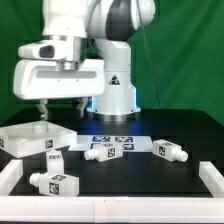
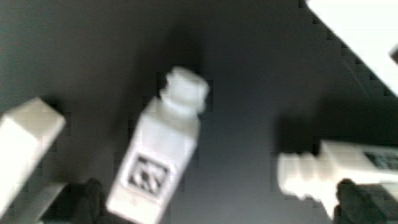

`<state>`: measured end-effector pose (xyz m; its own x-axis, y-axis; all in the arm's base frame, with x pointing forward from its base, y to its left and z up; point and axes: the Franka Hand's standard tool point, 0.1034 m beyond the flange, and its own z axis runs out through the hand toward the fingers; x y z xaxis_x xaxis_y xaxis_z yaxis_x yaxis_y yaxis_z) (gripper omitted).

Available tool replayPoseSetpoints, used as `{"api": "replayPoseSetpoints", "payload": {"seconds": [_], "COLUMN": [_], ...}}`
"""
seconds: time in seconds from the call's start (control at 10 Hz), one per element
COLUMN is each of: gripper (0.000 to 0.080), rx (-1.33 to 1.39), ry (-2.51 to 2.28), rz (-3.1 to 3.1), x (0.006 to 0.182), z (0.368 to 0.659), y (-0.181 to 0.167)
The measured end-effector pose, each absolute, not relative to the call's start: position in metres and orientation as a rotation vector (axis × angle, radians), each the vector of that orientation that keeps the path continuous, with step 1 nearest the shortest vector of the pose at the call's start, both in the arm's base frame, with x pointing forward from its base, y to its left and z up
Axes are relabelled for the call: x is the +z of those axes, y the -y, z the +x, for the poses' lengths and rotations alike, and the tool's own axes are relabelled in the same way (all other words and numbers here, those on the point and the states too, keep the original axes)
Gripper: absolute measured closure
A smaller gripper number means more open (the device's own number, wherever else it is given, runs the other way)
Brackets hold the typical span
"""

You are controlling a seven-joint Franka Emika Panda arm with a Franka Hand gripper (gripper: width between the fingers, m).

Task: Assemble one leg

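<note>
Several stubby white legs with square tags lie on the dark table. In the exterior view one (image 1: pixel 55 159) lies beside the tabletop tray (image 1: pixel 35 138), one (image 1: pixel 105 152) in the middle, one (image 1: pixel 172 152) to the right and one (image 1: pixel 52 183) near the front. My gripper (image 1: pixel 42 108) hangs above the table over the loose legs, holding nothing. In the wrist view a leg (image 2: pixel 157 150) lies below with its peg pointing away, its tagged end close to one finger (image 2: pixel 80 200). A second leg (image 2: pixel 347 165) lies near the other finger. The gripper (image 2: pixel 222 205) is open.
The marker board (image 1: pixel 120 140) lies flat at the back centre, before the robot base. A white raised rail (image 1: pixel 110 212) runs along the front, with side rails at both ends. In the wrist view, another white part (image 2: pixel 27 135) and a blurred white edge (image 2: pixel 365 25) show.
</note>
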<state>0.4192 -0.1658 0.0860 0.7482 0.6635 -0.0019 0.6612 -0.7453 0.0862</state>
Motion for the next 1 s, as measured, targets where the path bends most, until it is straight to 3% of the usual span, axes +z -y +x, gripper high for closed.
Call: {"api": "replayPoseSetpoints", "payload": {"seconds": [0.4,1.0], "gripper": [0.0151,0.0151], "rx": [-0.078,-0.168], "ry": [-1.231,-1.239], "rz": [2.778,2.819], "x": [0.049,0.016], "z": [0.379,0.362], "y": [0.272,0.276]}}
